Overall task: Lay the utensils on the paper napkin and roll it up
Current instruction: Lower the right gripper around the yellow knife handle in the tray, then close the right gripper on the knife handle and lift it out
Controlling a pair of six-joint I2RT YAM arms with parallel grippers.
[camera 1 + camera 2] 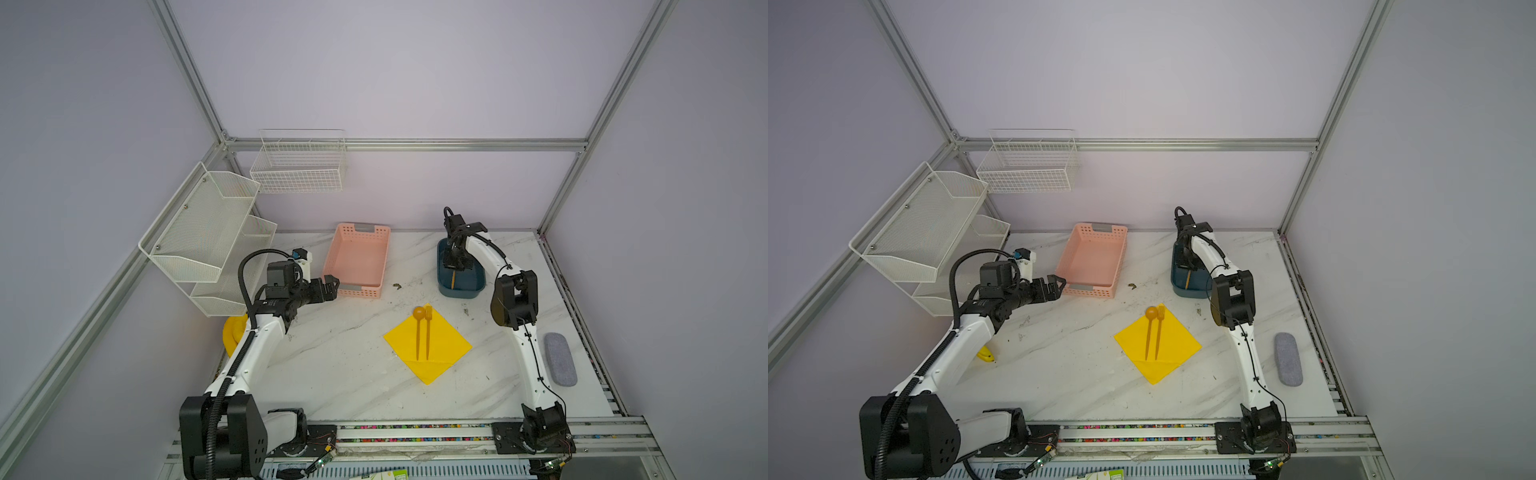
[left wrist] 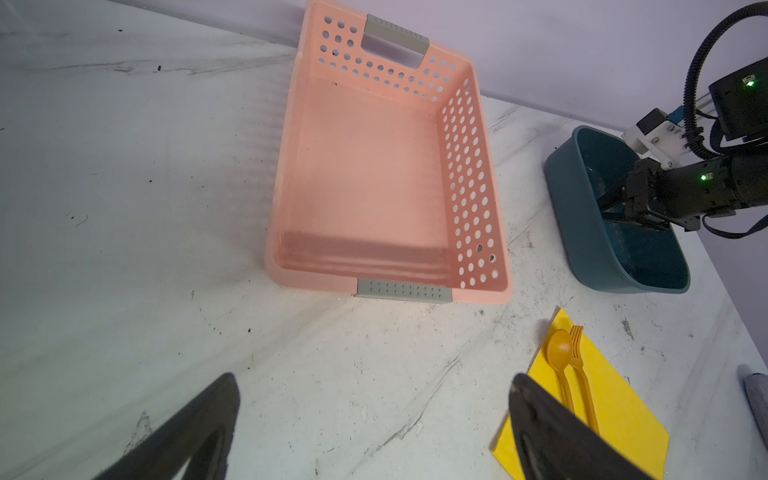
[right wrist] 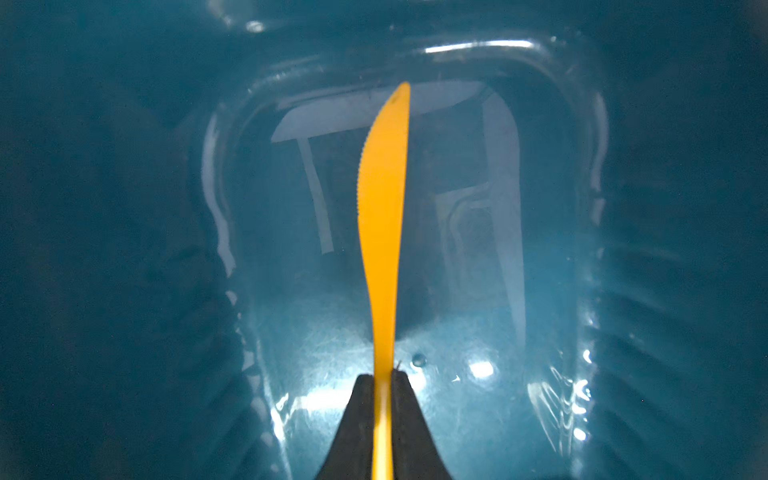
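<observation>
Progress: spoon [image 1: 418, 336] and fork [image 1: 428, 332] lie on paper napkin [image 1: 451, 347] | my right hand [image 3: 382, 380] pinches knife [image 3: 382, 208] inside blue tub [image 3: 124, 249] | my left hand [image 2: 372, 378] spread wide | rolling not begun.

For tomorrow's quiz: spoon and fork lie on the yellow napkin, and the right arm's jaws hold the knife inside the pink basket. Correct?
No: the right wrist view shows the right jaws holding the knife inside the blue tub. Spoon and fork do lie on the napkin.
</observation>
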